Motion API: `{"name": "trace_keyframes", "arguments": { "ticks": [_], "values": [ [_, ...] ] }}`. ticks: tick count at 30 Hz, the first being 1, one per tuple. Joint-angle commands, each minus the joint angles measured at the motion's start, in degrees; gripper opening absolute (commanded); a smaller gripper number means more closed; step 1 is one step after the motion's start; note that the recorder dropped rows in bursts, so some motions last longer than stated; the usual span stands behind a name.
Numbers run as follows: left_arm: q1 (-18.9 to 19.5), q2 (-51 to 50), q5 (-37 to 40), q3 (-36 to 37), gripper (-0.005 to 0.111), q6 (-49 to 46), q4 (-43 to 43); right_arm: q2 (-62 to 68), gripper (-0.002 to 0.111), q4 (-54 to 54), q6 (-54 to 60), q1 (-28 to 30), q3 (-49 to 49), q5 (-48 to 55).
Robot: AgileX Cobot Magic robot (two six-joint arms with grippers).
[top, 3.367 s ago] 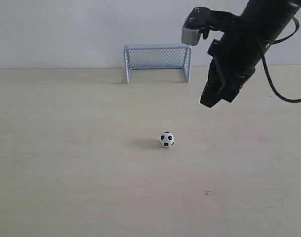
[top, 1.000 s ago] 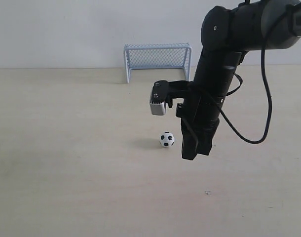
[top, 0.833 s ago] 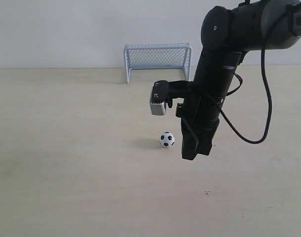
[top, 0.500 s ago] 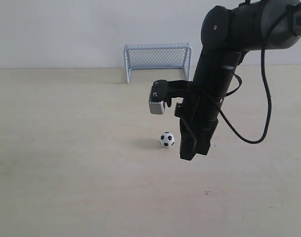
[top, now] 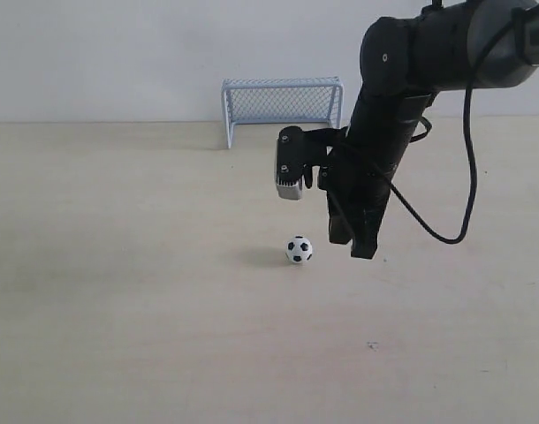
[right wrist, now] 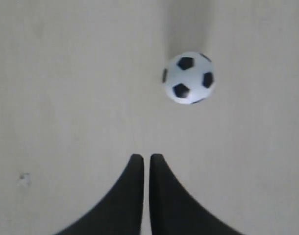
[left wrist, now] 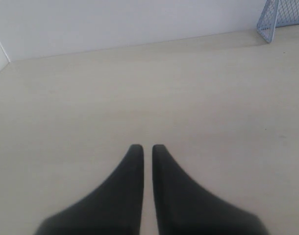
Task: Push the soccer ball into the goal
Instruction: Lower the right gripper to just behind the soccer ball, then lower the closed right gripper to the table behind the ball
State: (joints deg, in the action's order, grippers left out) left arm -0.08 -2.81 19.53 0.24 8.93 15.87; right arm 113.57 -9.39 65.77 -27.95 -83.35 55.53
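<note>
Lowered, right pincer (top: 364,251) hangs closed, empty, near soccer ball (top: 299,250).

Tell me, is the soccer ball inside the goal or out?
Out. The soccer ball rests on the table, far short of the goal, near the right gripper.

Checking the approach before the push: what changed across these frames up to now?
The right end effector came down from the upper right to low over the table beside the soccer ball. In the last half second it rose a little and shifted right, away from the ball. It took hold of nothing, and its fingers are together. The soccer ball and the goal have not moved, and there has been no contact so far.
</note>
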Motion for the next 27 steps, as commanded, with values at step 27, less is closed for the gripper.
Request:
{"name": "trace_keyframes", "arguments": {
  "ticks": [27],
  "values": [
    [-0.5, -0.3, -0.2, -0.2, 0.006, 0.5, 0.0, 13.0, 0.0, 0.8, 4.3, -5.3, -17.9, 14.4]
  ]
}}
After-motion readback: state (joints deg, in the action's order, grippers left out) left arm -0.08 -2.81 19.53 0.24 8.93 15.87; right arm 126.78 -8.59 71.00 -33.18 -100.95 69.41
